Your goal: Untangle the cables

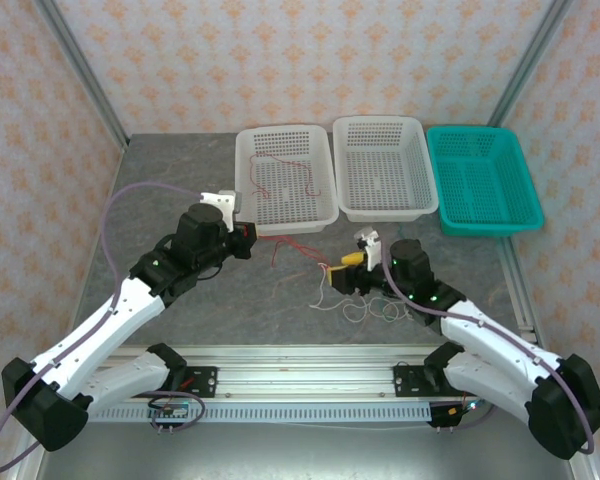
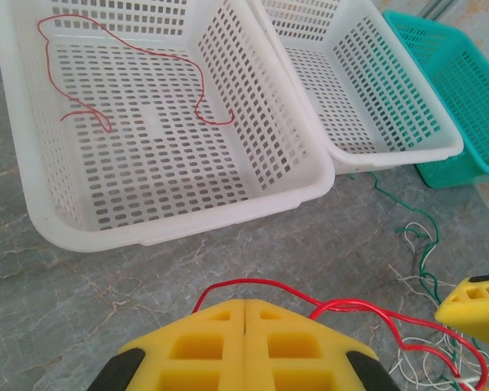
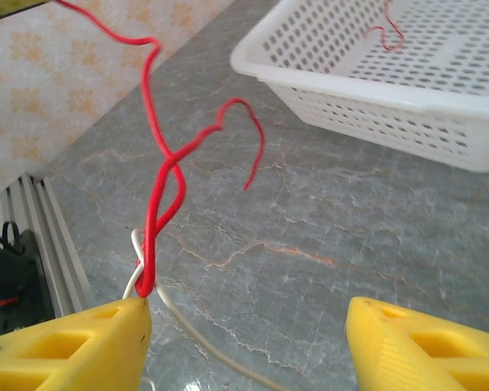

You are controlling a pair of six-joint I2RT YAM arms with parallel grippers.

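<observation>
The left hand [image 2: 243,303] was closed tight on the red cable [image 2: 253,283], which came out at both sides of its pressed-together fingertips. From there the cable ran over the surface [image 1: 180,180] toward 4 o'clock to the right hand [image 3: 246,305].

The right hand's jaws stood wide apart, gripping nothing. The red cable, twisted on itself, came down to the inner tip of its 9 o'clock finger [image 3: 81,342] and touched it there. One loose end curled off toward 1 o'clock. A white cable [image 3: 191,330] passed just beside that same fingertip, hanging in the air.

In the top view the remaining white cables [image 1: 348,305] lay in a loose tangle at 6 o'clock of the right hand, close under it. In the left wrist view a green cable [image 2: 426,259] trailed from the tangle toward 12 o'clock, up to the foot of the middle basket [image 2: 391,155].

Three baskets stood in a row at 12 o'clock of the surface. The other red cable [image 1: 280,172] lay inside the left basket [image 1: 248,190], well apart from both hands. The teal basket [image 1: 480,215] stood at the 3 o'clock end.
</observation>
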